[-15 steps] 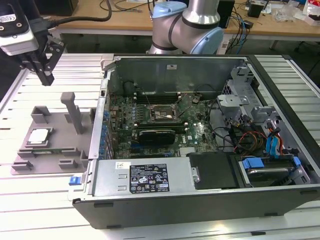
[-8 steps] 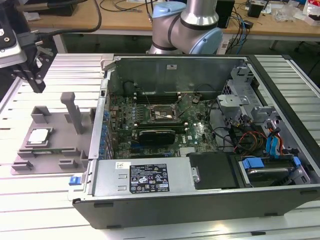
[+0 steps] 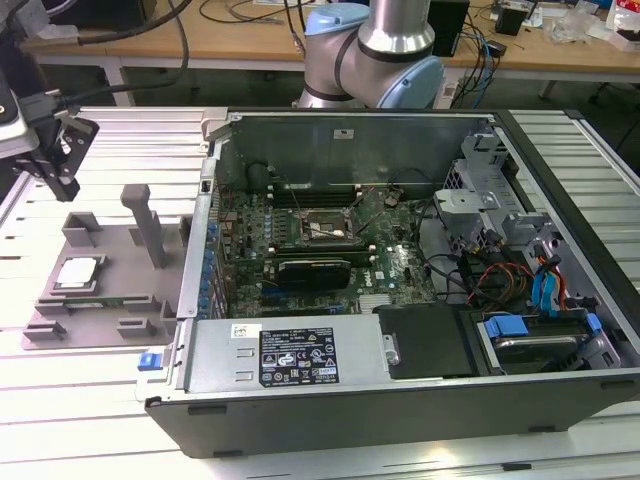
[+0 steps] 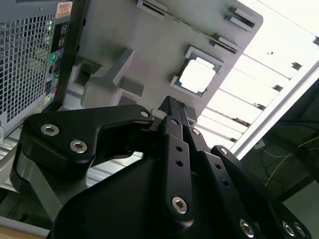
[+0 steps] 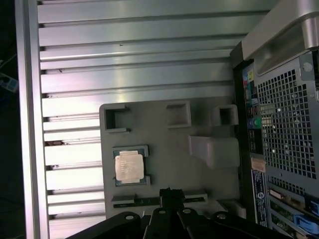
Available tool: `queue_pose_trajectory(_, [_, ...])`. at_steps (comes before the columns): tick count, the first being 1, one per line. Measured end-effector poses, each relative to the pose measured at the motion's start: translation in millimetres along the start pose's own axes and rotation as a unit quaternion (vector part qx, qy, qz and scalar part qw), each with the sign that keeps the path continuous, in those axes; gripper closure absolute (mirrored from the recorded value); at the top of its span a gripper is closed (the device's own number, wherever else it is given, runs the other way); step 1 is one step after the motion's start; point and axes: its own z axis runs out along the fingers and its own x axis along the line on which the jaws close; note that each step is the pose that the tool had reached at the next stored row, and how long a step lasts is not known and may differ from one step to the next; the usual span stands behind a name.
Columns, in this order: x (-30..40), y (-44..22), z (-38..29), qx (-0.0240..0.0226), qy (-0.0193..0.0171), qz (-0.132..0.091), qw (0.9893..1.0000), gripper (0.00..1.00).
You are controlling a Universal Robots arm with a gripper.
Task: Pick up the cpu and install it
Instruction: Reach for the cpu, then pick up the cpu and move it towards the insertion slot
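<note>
1. On the grey fixture tray [image 3: 125, 275], in a shallow square recess near the edge farthest from the computer case [image 3: 400, 330], the cpu [image 3: 80, 275] lies flat with its pale metal plate facing up.
2. The cpu is square, so it has no long axis. In the first wrist view its sides run parallel to the tray's edges.
3. The tray rests on the slatted metal table [image 3: 80, 400], with one edge just beside the case's wall. An upright block [image 3: 150, 225] stands between the cpu and that wall.
4. The gripper [image 3: 62, 180] hangs above the table near the tray's far corner at the exterior view's left, well apart from the cpu and touching nothing.
5. In the second wrist view its black fingers [image 4: 174, 129] are pressed together at the tips, with nothing between them.
6. The motherboard socket [image 3: 325, 228] sits inside the open case, well apart from the cpu.
</note>
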Motion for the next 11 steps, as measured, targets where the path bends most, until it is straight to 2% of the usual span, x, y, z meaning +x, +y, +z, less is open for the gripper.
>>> queue_pose_trajectory(6, [6.0,-0.8,8.9,0.0000,0.0000,0.000,1.0000,0.89])
queue_pose_trajectory(11, [7.4,-1.0,10.7,0.0000,0.0000,0.000,1.0000,0.89])
